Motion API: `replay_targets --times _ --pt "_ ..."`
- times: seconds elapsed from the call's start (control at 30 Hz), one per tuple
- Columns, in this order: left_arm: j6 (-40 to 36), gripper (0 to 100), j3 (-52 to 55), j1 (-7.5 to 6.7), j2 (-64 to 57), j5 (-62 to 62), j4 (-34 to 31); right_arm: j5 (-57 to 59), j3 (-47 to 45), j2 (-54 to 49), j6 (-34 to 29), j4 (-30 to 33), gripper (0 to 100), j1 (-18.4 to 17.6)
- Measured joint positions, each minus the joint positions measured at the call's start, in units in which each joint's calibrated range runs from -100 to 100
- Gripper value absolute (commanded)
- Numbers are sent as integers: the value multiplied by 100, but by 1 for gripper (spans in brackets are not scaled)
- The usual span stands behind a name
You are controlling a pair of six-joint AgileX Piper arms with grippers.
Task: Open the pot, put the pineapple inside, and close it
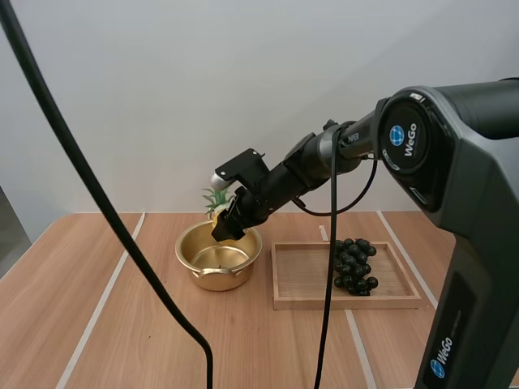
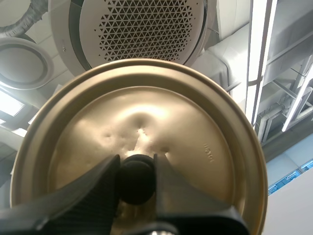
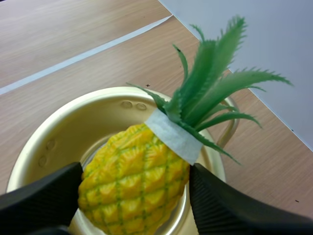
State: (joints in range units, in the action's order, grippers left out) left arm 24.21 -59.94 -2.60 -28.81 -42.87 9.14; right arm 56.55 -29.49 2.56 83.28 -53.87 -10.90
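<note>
**A:** Start with the big piece. The gold pot (image 1: 219, 278) stands open on the table (image 1: 49, 308). How will its lid (image 2: 186, 147) handle?

**B:** Thin metal by the look of it, so light, stiff and slick. The black knob (image 2: 136, 178) is the only sensible hold, and the left gripper (image 2: 137, 171) is clamped on it, a finger on each side. I can't tell where the lid hangs relative to the pot.

**A:** And the pineapple (image 3: 137, 181)?

**B:** It's pinched across its yellow body in the right gripper (image 3: 134, 196), above the pot's mouth. The crown reaches out past the rim (image 3: 73, 122) toward one o'clock. I'd guess moulded plastic, so light and rigid, with a bumpy skin that gives the pads some bite. The body is the place to hold it. The leaves look bendy and would slip.

**A:** What about the surface?

**B:** Smooth wood with pale stripes, and flat, so the pot could skid if it's nudged.

**A:** Is there room to work?

**B:** From above, a wooden tray (image 1: 349, 303) sits just beside the pot at three o'clock, with dark grapes (image 1: 354, 265) on it. The right gripper (image 1: 225, 229) hangs at the pot's twelve o'clock rim. The open side is nine o'clock, and I'd judge that the lid's way back.
</note>
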Motion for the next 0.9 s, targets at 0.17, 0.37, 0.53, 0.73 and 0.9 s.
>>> replay_targets --times 0.17,0.37,0.53,0.73,0.9 --pt "0 0 0 0 0 -17 0 0 0 0 0 34 0 0" --pt "0 0 0 0 0 -55 0 0 0 0 0 74 0 0" --pt "0 0 0 0 0 -70 0 0 0 0 0 82 0 0" --pt "0 0 0 0 0 -70 0 0 0 31 0 82 0 0" --pt "0 0 0 0 0 -70 0 0 0 239 0 82 0 0"
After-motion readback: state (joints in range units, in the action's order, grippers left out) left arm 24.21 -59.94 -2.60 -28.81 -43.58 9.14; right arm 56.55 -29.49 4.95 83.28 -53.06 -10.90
